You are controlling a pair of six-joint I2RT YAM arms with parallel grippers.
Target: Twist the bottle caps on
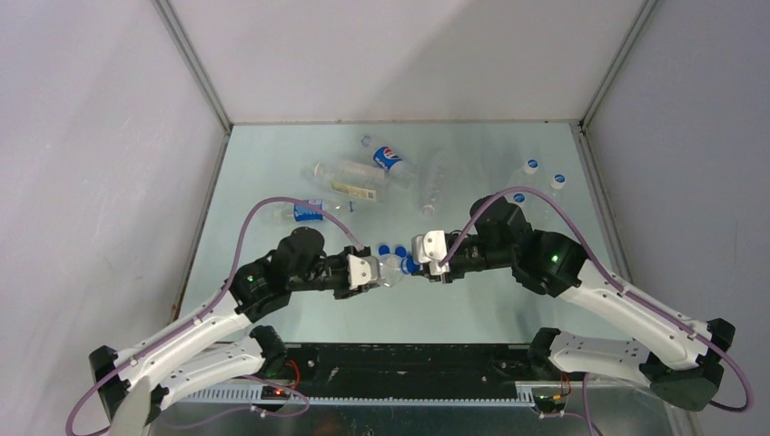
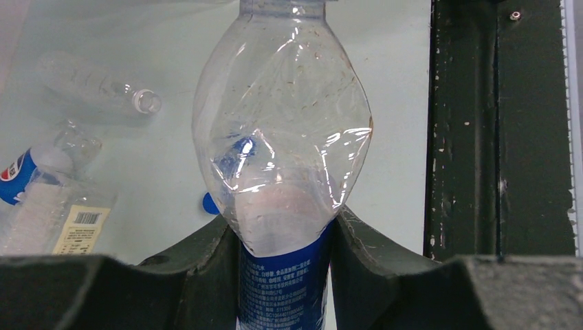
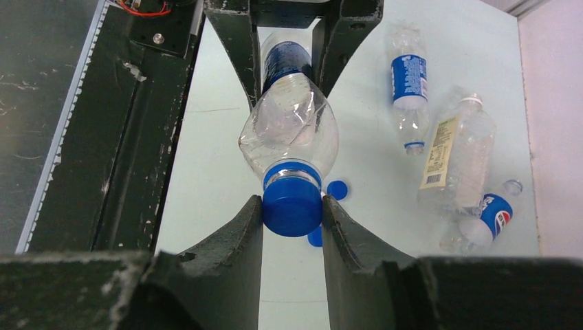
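A crumpled clear bottle (image 2: 282,137) with a blue label hangs sideways above the table between both arms. My left gripper (image 2: 283,227) is shut on its labelled body. On its neck sits a blue cap (image 3: 292,206), and my right gripper (image 3: 292,203) is shut on that cap, one finger on each side. From above, the bottle (image 1: 392,269) spans the gap between the left gripper (image 1: 370,271) and the right gripper (image 1: 423,259). Loose blue caps (image 3: 337,189) lie on the table just below and beyond the bottle.
Several bottles lie at the back: a Pepsi-labelled one (image 1: 389,159), a pale-labelled one (image 1: 350,186), a blue-labelled one (image 1: 304,213) and a plain clear one (image 1: 436,177). Three capped bottles (image 1: 531,168) stand at the back right. A black rail (image 1: 399,363) runs along the near edge.
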